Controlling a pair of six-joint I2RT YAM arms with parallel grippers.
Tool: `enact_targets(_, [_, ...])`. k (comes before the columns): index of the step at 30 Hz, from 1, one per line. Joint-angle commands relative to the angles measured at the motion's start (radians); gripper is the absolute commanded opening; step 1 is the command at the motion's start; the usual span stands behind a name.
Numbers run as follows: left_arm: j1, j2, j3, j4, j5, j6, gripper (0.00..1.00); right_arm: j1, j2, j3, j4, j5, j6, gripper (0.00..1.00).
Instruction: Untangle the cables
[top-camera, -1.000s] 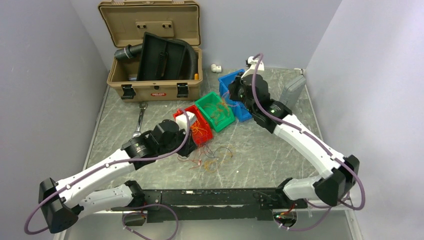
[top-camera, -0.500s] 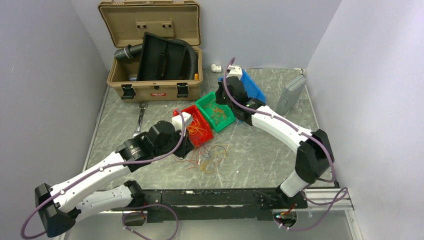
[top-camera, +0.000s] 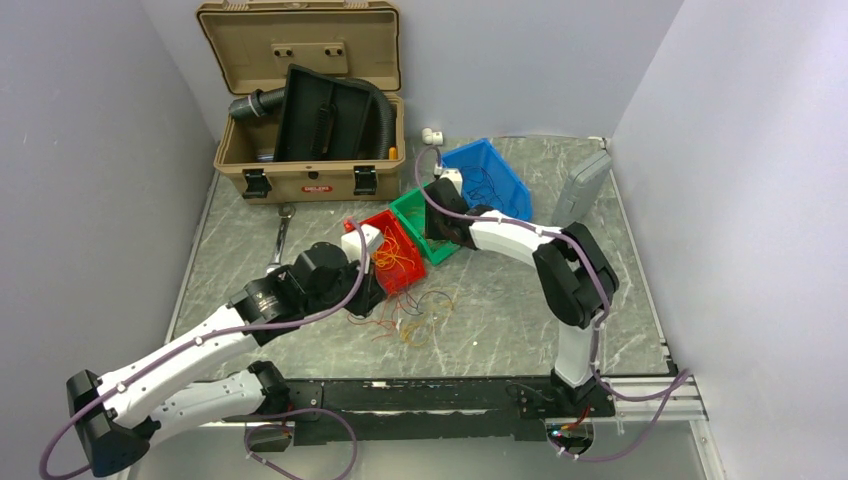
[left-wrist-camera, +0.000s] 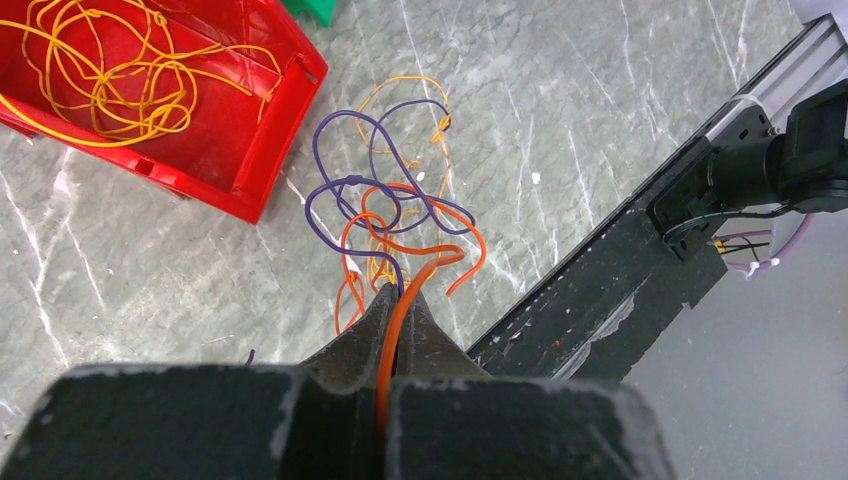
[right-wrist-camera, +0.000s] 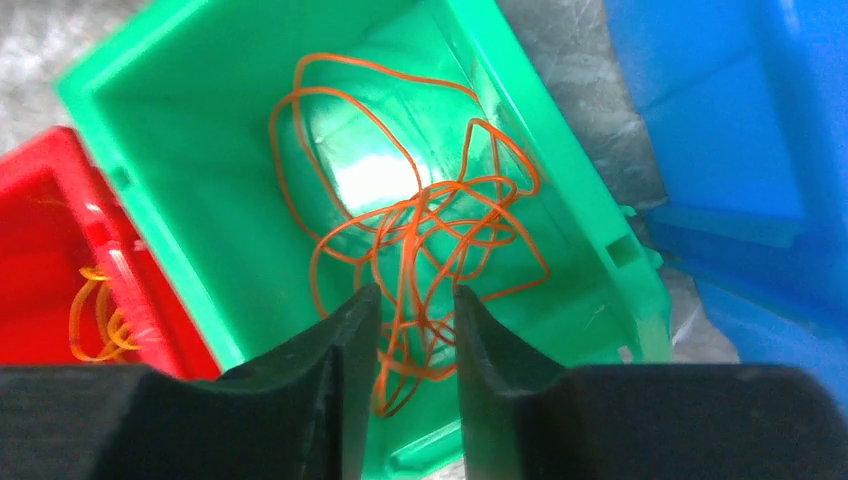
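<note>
The left gripper (left-wrist-camera: 400, 298) clenches an orange cable (left-wrist-camera: 388, 368), more cables (left-wrist-camera: 380, 215) tangled just ahead. The right gripper (right-wrist-camera: 415, 318), parted, hangs over a green bin (right-wrist-camera: 190, 130).

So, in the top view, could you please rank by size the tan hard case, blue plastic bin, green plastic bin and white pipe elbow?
1. tan hard case
2. blue plastic bin
3. green plastic bin (partly covered)
4. white pipe elbow

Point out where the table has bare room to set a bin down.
Bare marble lies right of the right arm, below the grey case; a narrower strip lies left of the wrench. The middle is crowded: red bin, green bin, blue bin and loose cables.
</note>
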Motion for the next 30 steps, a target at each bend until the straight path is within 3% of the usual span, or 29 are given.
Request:
enact_targets(1, [0.005,0.004,0.029,0.007,-0.014,0.026,0.00,-0.003,-0.136,0.005,0.015,-0.021,-0.032,0.45])
enact_targets(4, [0.004,0.027,0.057,-0.007,-0.014,0.039,0.00,-0.003,-0.219,0.002,-0.055,-0.009,-0.052,0.62])
enact_targets(9, [0.005,0.044,0.069,0.011,-0.007,0.041,0.00,-0.003,-0.382,-0.060,-0.153,-0.029,-0.068,0.71])
enact_targets(14, [0.005,0.070,0.079,0.064,0.045,0.047,0.00,-0.004,-0.617,-0.278,-0.079,-0.283,-0.145,0.84])
enact_targets(20, [0.013,0.126,0.154,0.049,0.091,0.072,0.00,0.000,-0.879,-0.591,0.056,-0.560,-0.236,0.85])
enact_targets(24, [0.015,0.128,0.169,0.040,0.105,0.063,0.00,0.008,-0.884,-0.687,0.146,-0.654,-0.236,0.87])
enact_targets(30, [0.016,0.101,0.173,0.053,0.095,0.060,0.00,0.017,-0.807,-0.749,0.225,-0.480,-0.160,0.95])
